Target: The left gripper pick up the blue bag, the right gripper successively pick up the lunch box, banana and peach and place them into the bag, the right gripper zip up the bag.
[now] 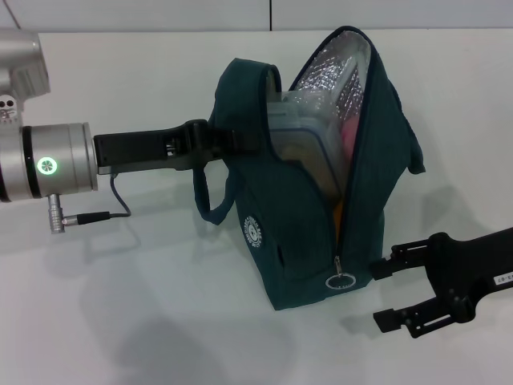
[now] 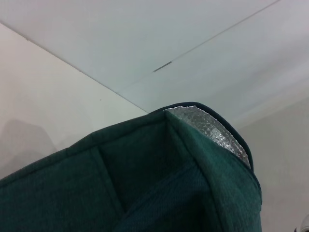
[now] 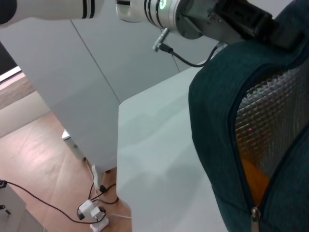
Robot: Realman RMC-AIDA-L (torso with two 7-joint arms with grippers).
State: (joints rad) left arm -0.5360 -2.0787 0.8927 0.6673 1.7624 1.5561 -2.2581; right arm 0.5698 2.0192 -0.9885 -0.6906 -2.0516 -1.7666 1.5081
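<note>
The dark blue-green bag stands upright on the white table with its zipper open, showing the silver lining. A clear lunch box sits inside, with something pink behind it and something orange lower down. My left gripper is shut on the bag's upper edge by the handle. My right gripper is open and empty, low beside the bag, just right of the zipper pull. The right wrist view shows the bag, the orange thing and the zipper pull.
The white table reaches around the bag. In the right wrist view its edge drops to a floor with cables and a plug. The left arm reaches in above the bag. The left wrist view shows bag fabric, some silver lining and the white wall behind.
</note>
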